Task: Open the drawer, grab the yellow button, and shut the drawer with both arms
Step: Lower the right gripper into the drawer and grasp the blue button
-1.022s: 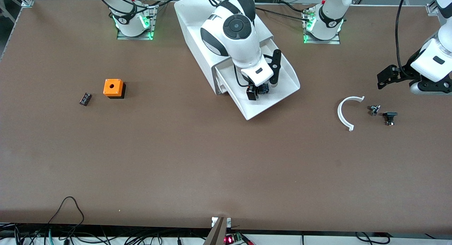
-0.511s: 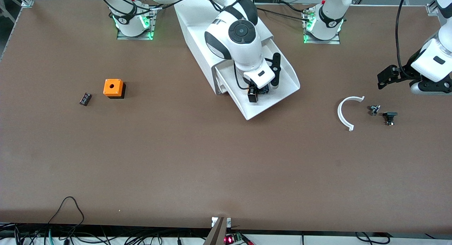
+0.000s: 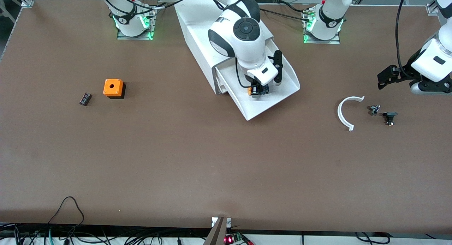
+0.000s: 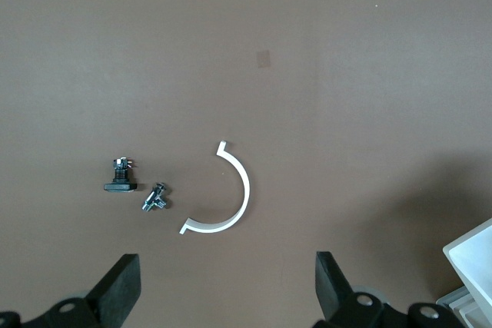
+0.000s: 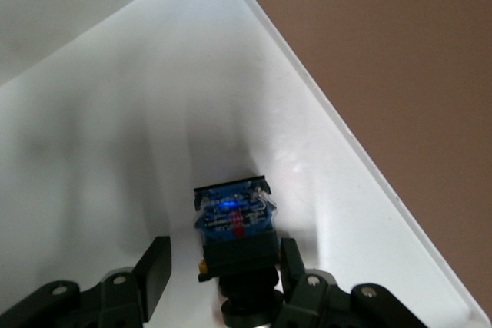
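The button (image 5: 233, 224) is seen between the right gripper (image 5: 223, 270)'s parted, unclosed jaws, inside the drawer (image 3: 282, 93); the left gripper (image 4: 223, 289) waits open, empty.

My right gripper (image 3: 259, 92) reaches down with jaws parted; my left gripper (image 3: 385, 77) waits up high, jaws spread wide.

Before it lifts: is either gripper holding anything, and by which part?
Nothing yet. The right gripper, open, straddles the black body of the orange-capped push-button in the top white drawer; the left gripper waits empty.
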{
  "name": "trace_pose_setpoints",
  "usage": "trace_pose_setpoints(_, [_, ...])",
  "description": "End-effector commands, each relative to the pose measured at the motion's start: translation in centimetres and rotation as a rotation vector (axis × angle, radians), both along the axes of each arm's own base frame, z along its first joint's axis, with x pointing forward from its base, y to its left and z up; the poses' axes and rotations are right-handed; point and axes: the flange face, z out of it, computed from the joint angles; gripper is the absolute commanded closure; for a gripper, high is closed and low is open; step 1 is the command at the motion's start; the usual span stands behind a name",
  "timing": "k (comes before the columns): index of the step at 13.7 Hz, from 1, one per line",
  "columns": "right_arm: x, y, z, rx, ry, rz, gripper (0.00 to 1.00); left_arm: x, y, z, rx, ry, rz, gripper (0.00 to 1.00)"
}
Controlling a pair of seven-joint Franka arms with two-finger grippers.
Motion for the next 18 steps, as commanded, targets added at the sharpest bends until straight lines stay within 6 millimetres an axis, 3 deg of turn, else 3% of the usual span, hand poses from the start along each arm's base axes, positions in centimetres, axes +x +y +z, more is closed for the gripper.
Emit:
trace_pose_setpoints(1, [-0.3,0.4,0.5,-0.01,-0.021,0.018,0.51,0.2,0.2,0.5,0.02,0.002,0.005,0.0])
trace_pose_setpoints(6, [-0.6,0.4,1.9,0.003,-0.031,0.021,0.62,0.2,0.2,0.5,0.018,0.002,0.006,0.0])
trace_pose_setpoints(12, [-0.9,-1.8,7.9,0.018,-0.039,-0.005,0.69,0.2,0.2,0.6,0.015,-0.002,-0.003,0.0])
trace_pose_setpoints(15, [1.4,-6.5,12.1,0.04,-0.042,-0.176,0.7,0.3,0.2,0.3,0.02,0.004,-0.008,0.0])
trace_pose_setpoints(18, [7.1,-15.8,14.9,0.029,-0.022,-0.376,0.7,0.5,0.3,-0.3,0.021,0.015,-0.008,0.0])
